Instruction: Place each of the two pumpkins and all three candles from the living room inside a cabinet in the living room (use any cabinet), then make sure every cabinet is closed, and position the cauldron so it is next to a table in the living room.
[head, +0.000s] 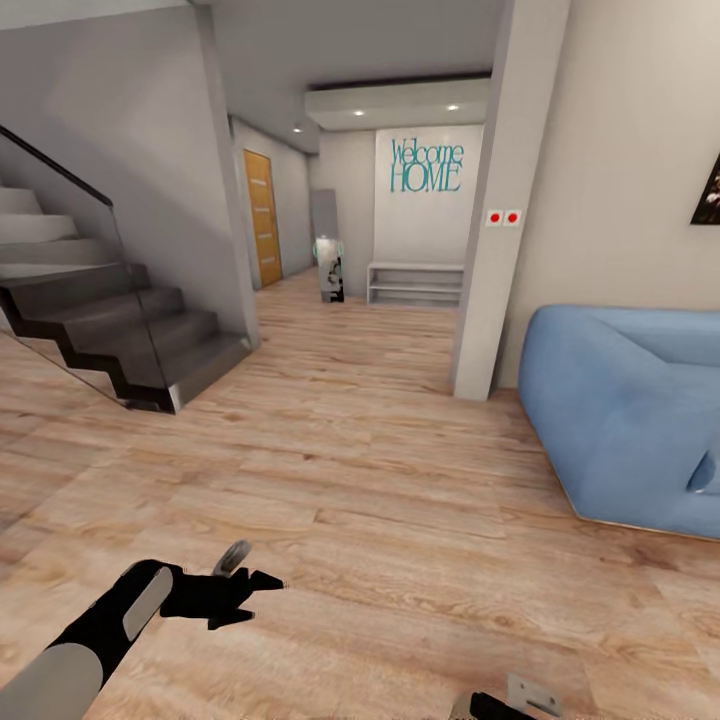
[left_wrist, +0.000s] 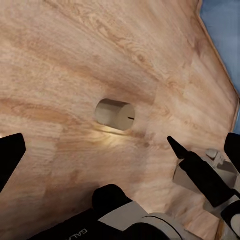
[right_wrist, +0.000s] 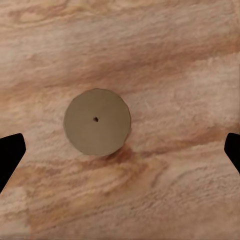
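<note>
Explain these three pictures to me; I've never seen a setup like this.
This is a simulated wheeled robot with two arms. The big picture comes from its head camera, looking over a wood floor toward a staircase and a blue sofa; the left gripper hangs low in front. The other two come from cameras on each wrist, aimed along the jaws. Both look down at the floor, where a beige candle stands upright beneath the right gripper. Both sets of jaws are spread open; nothing is held.
</note>
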